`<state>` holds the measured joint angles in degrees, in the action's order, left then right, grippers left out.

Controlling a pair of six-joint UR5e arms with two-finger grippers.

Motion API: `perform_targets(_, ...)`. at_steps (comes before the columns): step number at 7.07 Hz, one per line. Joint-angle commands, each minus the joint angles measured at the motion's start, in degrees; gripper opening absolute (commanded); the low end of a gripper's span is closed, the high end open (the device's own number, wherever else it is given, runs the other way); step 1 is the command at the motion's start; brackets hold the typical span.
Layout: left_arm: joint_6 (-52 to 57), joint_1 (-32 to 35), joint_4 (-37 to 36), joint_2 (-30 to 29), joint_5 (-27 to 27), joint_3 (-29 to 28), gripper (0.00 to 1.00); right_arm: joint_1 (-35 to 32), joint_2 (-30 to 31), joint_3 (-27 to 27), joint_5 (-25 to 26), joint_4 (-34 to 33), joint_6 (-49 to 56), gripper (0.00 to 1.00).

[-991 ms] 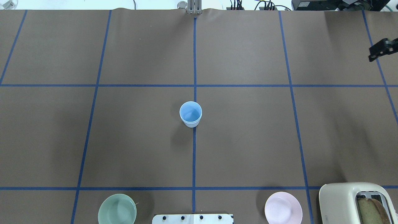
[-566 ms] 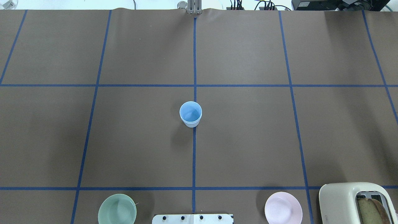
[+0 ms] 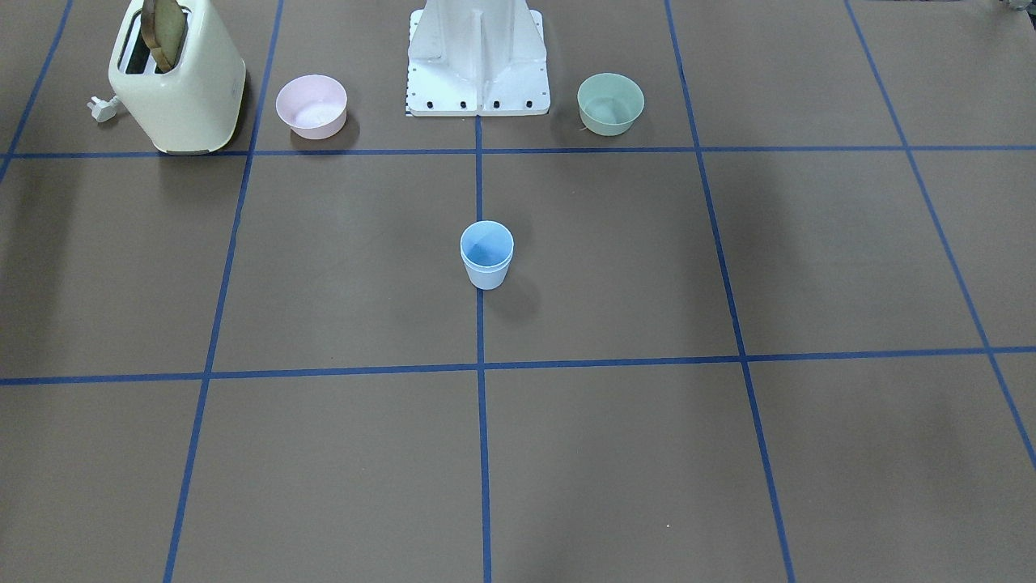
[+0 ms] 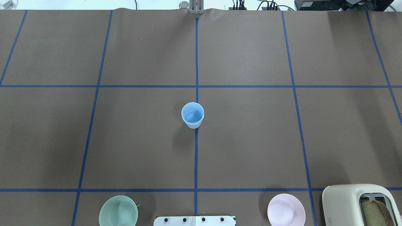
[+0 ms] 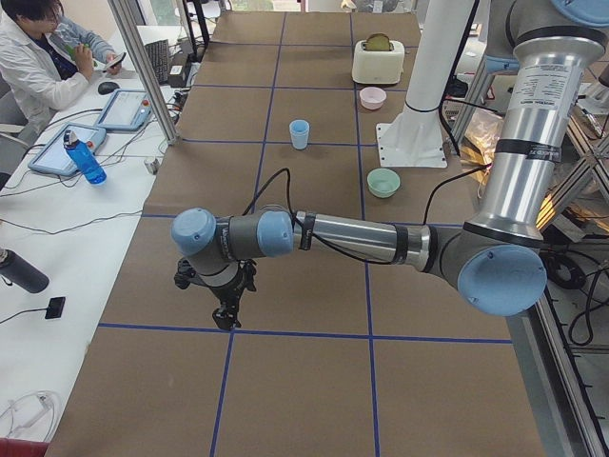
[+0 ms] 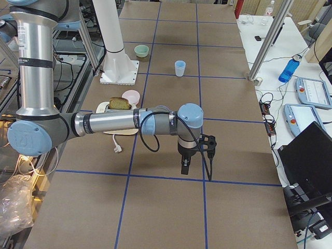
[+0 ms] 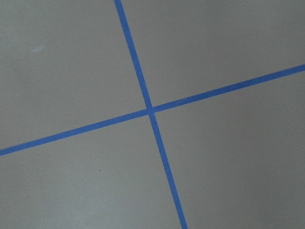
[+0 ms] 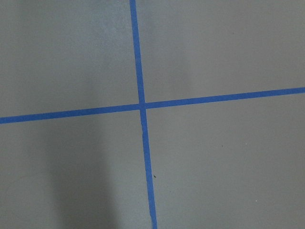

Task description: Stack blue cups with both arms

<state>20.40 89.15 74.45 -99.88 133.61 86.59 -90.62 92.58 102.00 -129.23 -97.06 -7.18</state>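
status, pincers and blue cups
Left pincer and right pincer out at table ends, right open, left unreadable as to open or shut. Blue cups nested upright mid-table. Nothing near them.

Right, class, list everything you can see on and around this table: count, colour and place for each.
blue cups: two, pale blue, nested upright on the centre tape line
mint-green bowl: one, green, near the pedestal, robot's left
pink bowl: one, pink, near the pedestal, robot's right
toaster: one, cream, beside the pink bowl, bread slice in a slot
pedestal: one, white, table's robot edge
left arm: one, grey, low over the table's left end; jaws' state unclear
right arm: one, grey, low over the right end; jaws open
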Motion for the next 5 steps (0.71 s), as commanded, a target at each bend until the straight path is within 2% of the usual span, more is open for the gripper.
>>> perform_targets(1, -0.1, 0.2, 0.9, 1.6, 0.1, 0.6, 0.98, -0.6, 0.1, 1.7, 0.1, -2.7, 1.1, 1.00)
perform_targets(5, -0.2, 0.2, 1.0, 1.6, 0.1, 1.0, 0.98, -0.6, -0.1, 1.8, -0.1, -2.7, 1.1, 1.00)
